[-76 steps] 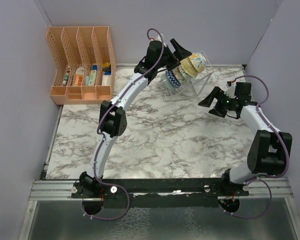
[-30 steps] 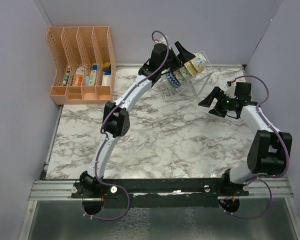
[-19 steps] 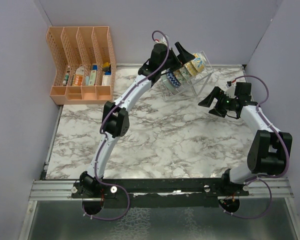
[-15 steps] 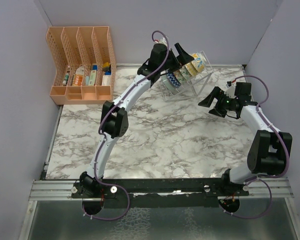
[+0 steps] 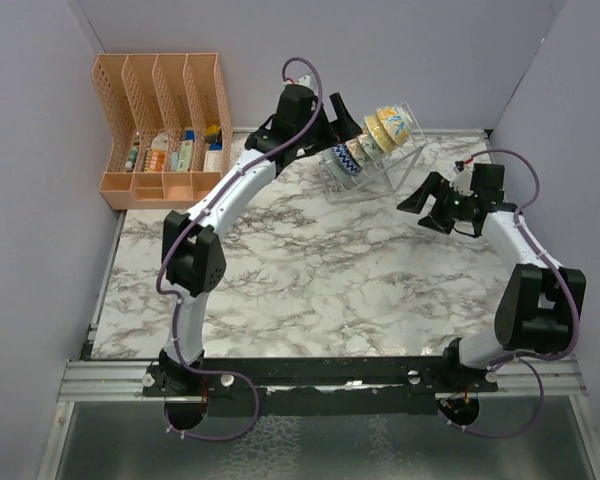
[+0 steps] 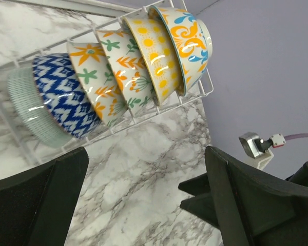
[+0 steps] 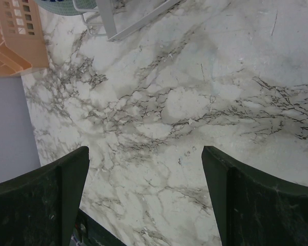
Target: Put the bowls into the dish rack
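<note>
**A:** What is in the clear thin-wire dish rack (image 5: 372, 172)?

**B:** Six small round ceramic bowls (image 6: 118, 77), standing on edge in one close row. The left wrist view shows them in this order:
- a pale teal ribbed bowl (image 6: 20, 100) at the low end
- a blue-and-white zigzag bowl (image 6: 64, 100)
- two cream floral bowls (image 6: 95, 82) with orange and green sprigs
- a yellow sun-print bowl (image 6: 155, 56)
- a cream bowl with blue and orange swirls (image 6: 187, 38) at the high end

The rack stands at 1 o'clock on the glossy grey-veined marble table (image 5: 310, 270).

**A:** Is there any other container?

**B:** A peach slotted plastic file organizer (image 5: 165, 120) stands at 10 o'clock. It has small bottles and packets in its low front pockets.

**A:** And the arms?

**B:** The left arm stretches far out. The left gripper (image 6: 146, 154) hangs at 11 o'clock of the rack with its jaws spread wide and nothing between them, clear of the bowls. The right arm is bent at the elbow. The right gripper (image 7: 145, 151) is at 4 o'clock of the rack over bare marble, also spread and empty.
</note>
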Robot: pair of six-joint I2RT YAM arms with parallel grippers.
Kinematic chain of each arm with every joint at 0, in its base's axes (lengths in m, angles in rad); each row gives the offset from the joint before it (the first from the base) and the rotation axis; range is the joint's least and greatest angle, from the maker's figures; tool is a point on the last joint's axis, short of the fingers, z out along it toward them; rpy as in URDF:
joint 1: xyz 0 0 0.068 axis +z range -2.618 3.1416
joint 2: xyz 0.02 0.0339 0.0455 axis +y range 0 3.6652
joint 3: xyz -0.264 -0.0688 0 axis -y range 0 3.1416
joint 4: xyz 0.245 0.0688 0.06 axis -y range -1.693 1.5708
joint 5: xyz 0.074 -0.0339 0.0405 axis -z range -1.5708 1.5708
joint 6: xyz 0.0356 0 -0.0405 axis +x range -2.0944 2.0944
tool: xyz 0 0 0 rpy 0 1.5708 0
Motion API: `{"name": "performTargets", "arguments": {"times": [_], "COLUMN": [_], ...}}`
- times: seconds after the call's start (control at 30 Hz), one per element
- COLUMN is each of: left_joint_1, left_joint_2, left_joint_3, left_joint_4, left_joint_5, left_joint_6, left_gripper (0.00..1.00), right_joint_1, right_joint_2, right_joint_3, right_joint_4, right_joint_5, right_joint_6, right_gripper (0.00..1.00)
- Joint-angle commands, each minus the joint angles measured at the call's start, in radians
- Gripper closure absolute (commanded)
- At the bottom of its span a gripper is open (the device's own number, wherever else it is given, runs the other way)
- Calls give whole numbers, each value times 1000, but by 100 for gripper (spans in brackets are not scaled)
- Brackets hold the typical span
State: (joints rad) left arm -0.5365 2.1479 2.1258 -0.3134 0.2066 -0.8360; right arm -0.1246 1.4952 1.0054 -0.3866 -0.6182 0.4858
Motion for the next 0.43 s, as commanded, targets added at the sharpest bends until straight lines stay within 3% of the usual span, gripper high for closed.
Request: {"name": "performTargets", "arguments": {"times": [0.0, 0.17, 0.27, 0.4], "left_joint_1": [5, 6, 5, 6], "left_joint_2": [-250, -430, -488, -593], "left_joint_3": [-128, -267, -275, -379], "left_joint_4": [-71, -144, -280, -341], "left_joint_5": [-141, -333, -471, -536], "left_joint_6": [138, 143, 118, 164], "left_gripper": [1, 1, 1, 1], "right_joint_1": [-6, -6, -6, -6], "right_joint_2": [-43, -69, -79, -95], "right_joint_3": [39, 33, 39, 48], "right_joint_4": [-2, -15, -21, -26], "right_joint_5": [-29, -23, -23, -8], "right_joint_6": [-4, -5, -6, -6], "right_gripper": [10, 10, 10, 9]}}
